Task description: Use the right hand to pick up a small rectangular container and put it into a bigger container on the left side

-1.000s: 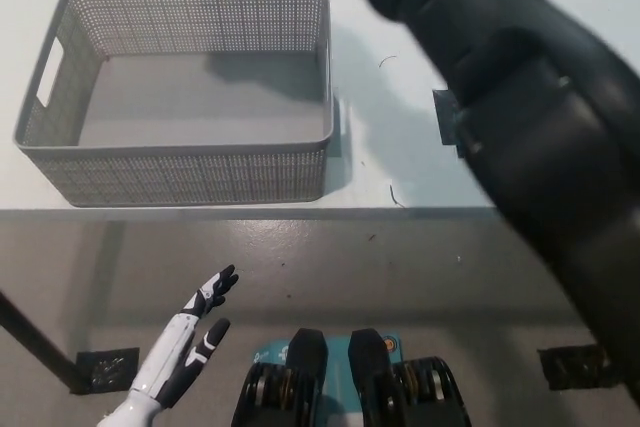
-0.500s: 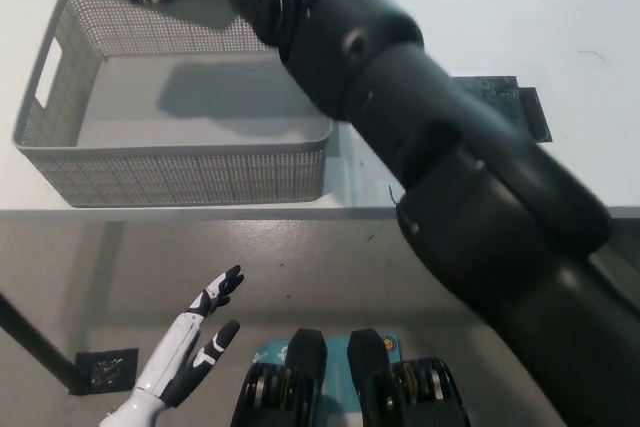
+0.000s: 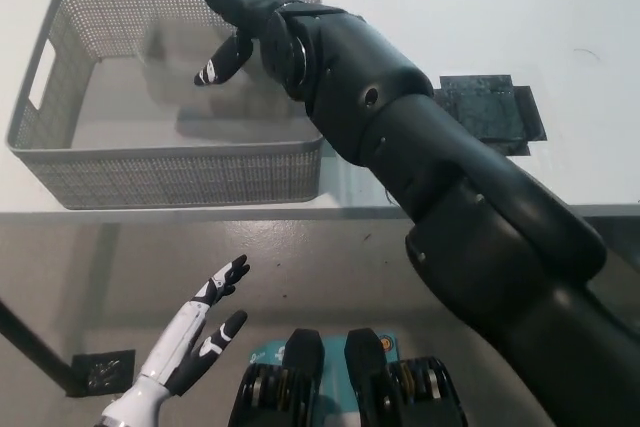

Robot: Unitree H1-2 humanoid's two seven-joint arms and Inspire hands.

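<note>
Basket [image 3: 60, 172] on white table [image 3: 480, 17]; grey floor [image 3: 330, 267] below.

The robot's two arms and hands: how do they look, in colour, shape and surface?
The right arm is thick, matte black, built of rounded segments with small round marks on the shell. Its right hand is also black, with pale tips on some fingers. The left hand is slim and white, with black fingers and dark patches along its side. No cables are visible.

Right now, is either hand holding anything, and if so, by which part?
Nothing is held. The black right hand hangs open over the grey basket, fingers apart and empty. The white left hand rests open, low beside the table.
</note>
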